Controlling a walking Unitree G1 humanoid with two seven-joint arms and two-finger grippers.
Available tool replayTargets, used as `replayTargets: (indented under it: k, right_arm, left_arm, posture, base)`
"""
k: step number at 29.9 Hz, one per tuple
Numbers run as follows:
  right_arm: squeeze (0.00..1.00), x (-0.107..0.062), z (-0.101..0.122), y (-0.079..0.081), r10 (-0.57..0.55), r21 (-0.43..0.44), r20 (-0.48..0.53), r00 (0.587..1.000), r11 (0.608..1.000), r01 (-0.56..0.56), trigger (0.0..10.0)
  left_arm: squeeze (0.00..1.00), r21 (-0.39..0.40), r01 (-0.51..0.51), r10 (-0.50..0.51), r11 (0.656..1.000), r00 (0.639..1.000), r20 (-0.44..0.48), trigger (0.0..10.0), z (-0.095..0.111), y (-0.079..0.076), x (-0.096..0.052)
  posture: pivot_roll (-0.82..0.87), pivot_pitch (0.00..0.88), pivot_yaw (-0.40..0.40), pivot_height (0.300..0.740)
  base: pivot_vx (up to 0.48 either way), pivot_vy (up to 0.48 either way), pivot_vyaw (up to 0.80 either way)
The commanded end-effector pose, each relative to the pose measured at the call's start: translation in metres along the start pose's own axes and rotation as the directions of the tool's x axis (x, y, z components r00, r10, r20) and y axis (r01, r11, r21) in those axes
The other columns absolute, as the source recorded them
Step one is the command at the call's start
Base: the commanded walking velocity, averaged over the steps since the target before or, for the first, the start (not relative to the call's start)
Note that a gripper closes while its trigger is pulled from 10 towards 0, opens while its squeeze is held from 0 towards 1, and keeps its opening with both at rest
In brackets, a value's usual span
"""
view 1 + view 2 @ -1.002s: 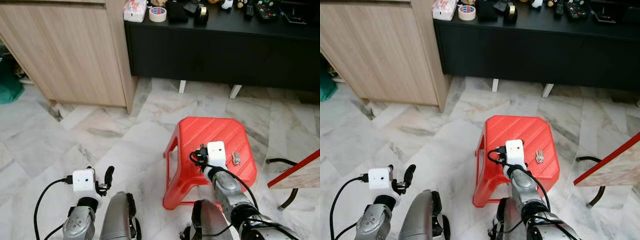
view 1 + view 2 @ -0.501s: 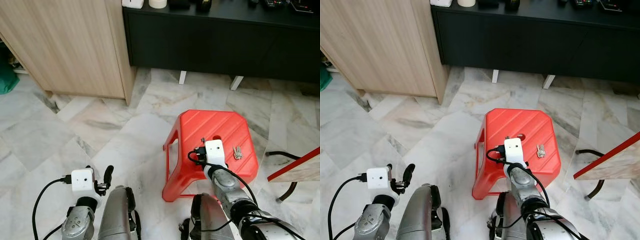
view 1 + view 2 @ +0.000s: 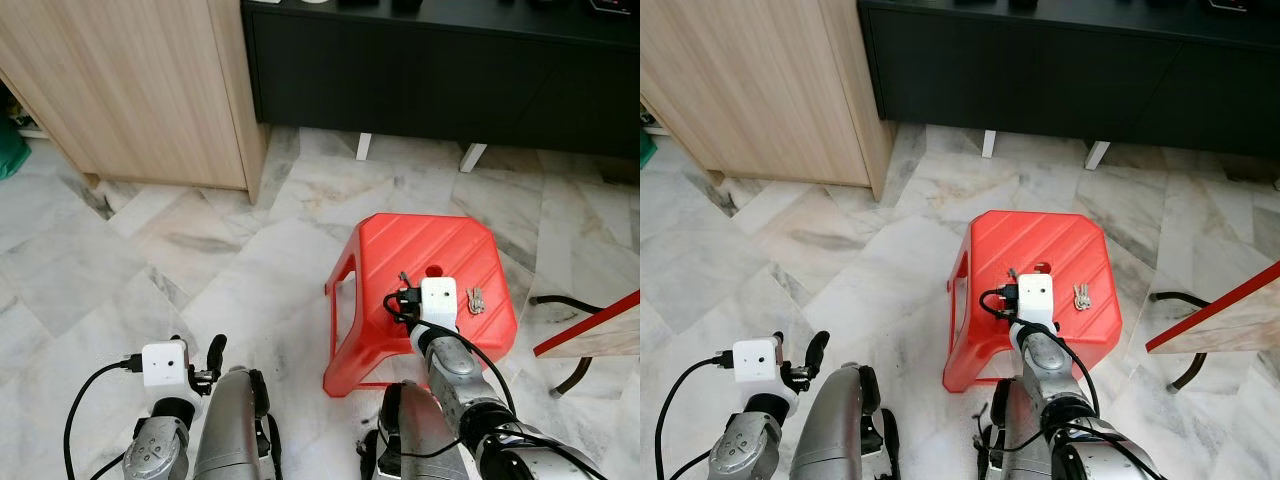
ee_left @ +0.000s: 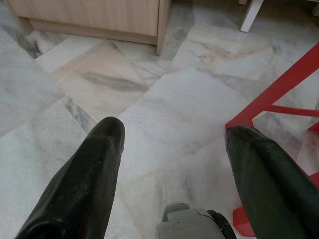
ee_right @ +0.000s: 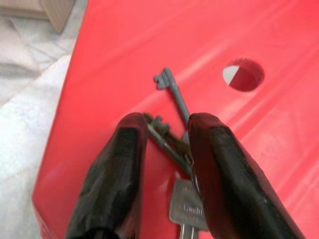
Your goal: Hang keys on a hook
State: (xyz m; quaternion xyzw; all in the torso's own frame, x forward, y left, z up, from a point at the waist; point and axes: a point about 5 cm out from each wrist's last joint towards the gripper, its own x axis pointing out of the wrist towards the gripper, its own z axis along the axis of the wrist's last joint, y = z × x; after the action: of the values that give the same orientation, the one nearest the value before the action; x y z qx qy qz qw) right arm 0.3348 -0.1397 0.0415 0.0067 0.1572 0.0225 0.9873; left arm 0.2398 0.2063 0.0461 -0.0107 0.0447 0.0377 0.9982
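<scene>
Red plastic stool [image 3: 425, 255], one, standing on pale marble floor [image 3: 150, 270], with one round hole [image 5: 243, 74] in its seat. Two sets of keys on that seat: one bunch [image 5: 172, 94] lying left of the hole, a second small bunch [image 3: 475, 299] near the right edge, well apart from the first. Two cabinets behind: a light wooden one [image 3: 140, 90] to the left, a black sideboard [image 3: 450, 80] on two white legs [image 3: 364, 146] straight ahead.

Shows up close in the right wrist view: a long grey key with a notched bit, more key shafts crossing below it, and a flat silver key [image 5: 187, 206] with stamped lettering, too blurred to read. Gives the wider layout from the head views: both bunches at once, the stool's slanted ribs, a red-edged board [image 3: 590, 335] at the right and curved black legs beneath it.

Right gripper [image 5: 168, 124] reaching forward and down over the stool's seat, fingers narrowly parted on either side of the first bunch, tips close above the red plastic. Left gripper [image 4: 177, 133] held low and forward over bare marble, left of the stool, fingers spread wide with nothing between them.
</scene>
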Motion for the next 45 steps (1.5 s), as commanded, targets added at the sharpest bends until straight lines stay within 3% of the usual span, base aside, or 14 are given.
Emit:
replayTargets:
  k: [1,6,11,21,22,23,24,25,45]
  right_arm:
    - [0.0,-0.003,-0.008,-0.003,-0.016,0.021,-0.01,1.0,1.0,0.016,10.0]
    - [0.0,-0.005,-0.011,-0.005,-0.031,0.02,-0.013,0.999,0.999,0.031,10.0]
    - [0.0,-0.009,-0.022,-0.013,-0.074,-0.046,-0.068,0.995,0.996,0.071,10.0]
    - [0.0,-0.01,-0.023,-0.019,-0.095,-0.054,-0.07,0.993,0.994,0.091,10.0]
    - [0.0,-0.01,-0.023,-0.019,-0.1,-0.055,-0.071,0.993,0.994,0.096,8.3]
    - [0.0,-0.01,-0.024,-0.02,-0.103,-0.058,-0.074,0.992,0.993,0.098,4.4]
    - [0.0,-0.01,-0.024,-0.02,-0.106,-0.061,-0.079,0.991,0.993,0.101,2.9]
    - [0.0,-0.01,-0.024,-0.02,-0.107,-0.06,-0.081,0.991,0.993,0.103,0.0]
    - [0.0,-0.012,-0.031,-0.019,-0.113,-0.057,-0.116,0.987,0.993,0.107,0.0]
  left_arm:
    - [0.0,-0.005,-0.008,0.008,1.0,0.999,-0.046,10.0,-0.01,0.001,-0.006]
    - [0.0,-0.005,-0.009,0.009,1.0,0.999,-0.051,10.0,-0.011,0.001,-0.006]
    - [0.0,-0.005,-0.011,0.011,1.0,0.998,-0.056,10.0,-0.013,0.001,-0.007]
    - [0.0,-0.001,-0.013,0.013,1.0,0.998,-0.059,10.0,-0.014,0.002,-0.007]
    - [0.0,-0.001,-0.014,0.014,1.0,0.998,-0.059,10.0,-0.014,0.002,-0.007]
    - [0.0,-0.001,-0.014,0.014,1.0,0.998,-0.059,10.0,-0.014,0.002,-0.007]
    - [0.0,-0.001,-0.014,0.014,1.0,0.998,-0.059,10.0,-0.014,0.002,-0.007]
    - [0.0,-0.001,-0.015,0.015,1.0,0.998,-0.059,10.0,-0.014,0.002,-0.007]
    - [0.0,0.002,-0.022,0.022,1.0,0.998,-0.062,10.0,-0.015,0.004,-0.007]
  posture:
    - [0.12,0.284,-0.068,0.585]
    - [0.11,0.284,-0.069,0.585]
    - [0.12,0.276,-0.072,0.585]
    - [0.12,0.27,-0.073,0.585]
    - [0.11,0.269,-0.073,0.585]
    - [0.12,0.269,-0.072,0.585]
    - [0.12,0.269,-0.073,0.585]
    - [0.12,0.269,-0.073,0.585]
    - [0.12,0.266,-0.075,0.585]
  base:
    - [0.0,0.0,0.0]
    - [0.0,0.0,0.0]
    - [0.0,0.0,0.0]
    - [0.0,0.0,0.0]
    - [0.0,0.0,0.0]
    - [0.0,0.0,0.0]
    - [0.0,0.0,0.0]
    - [0.0,0.0,0.0]
    - [0.0,0.0,0.0]
